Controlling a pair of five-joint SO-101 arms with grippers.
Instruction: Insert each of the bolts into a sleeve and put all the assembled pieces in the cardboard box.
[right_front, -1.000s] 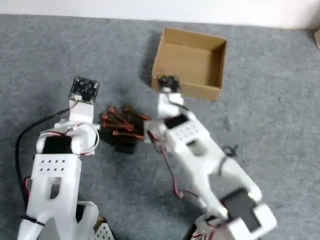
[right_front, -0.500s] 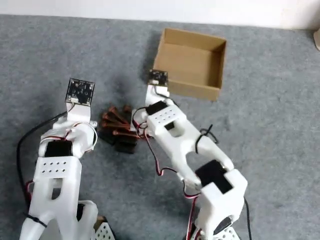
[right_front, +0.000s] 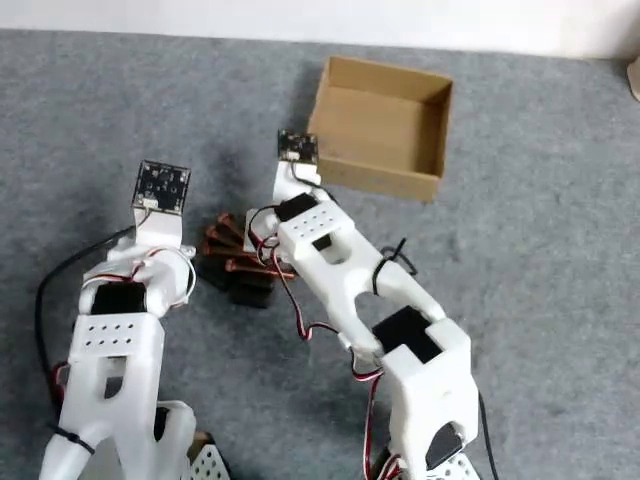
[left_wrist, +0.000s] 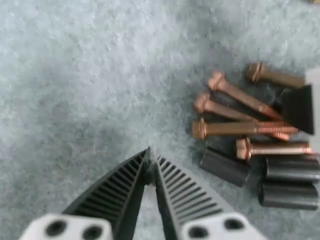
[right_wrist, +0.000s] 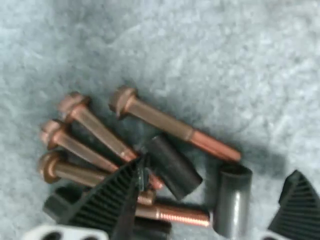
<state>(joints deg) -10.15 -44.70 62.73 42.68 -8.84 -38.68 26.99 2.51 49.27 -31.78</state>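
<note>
Left pincer (left_wrist: 151, 161) pressed together, empty; right pincer (right_wrist: 219, 167) spread wide over bolts (right_wrist: 165, 122).

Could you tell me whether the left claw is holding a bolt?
No: in the left wrist view the left claw is shut on nothing, and the bolts lie on the carpet beside it.

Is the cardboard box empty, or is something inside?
Empty. Inside the cardboard box is just bare cardboard; the bolts and sleeves lie outside it in a pile.

Left gripper (left_wrist: 150, 169) pinched tip to tip, right gripper (right_wrist: 218, 170) spread wide, both seemingly angled downward.
</note>
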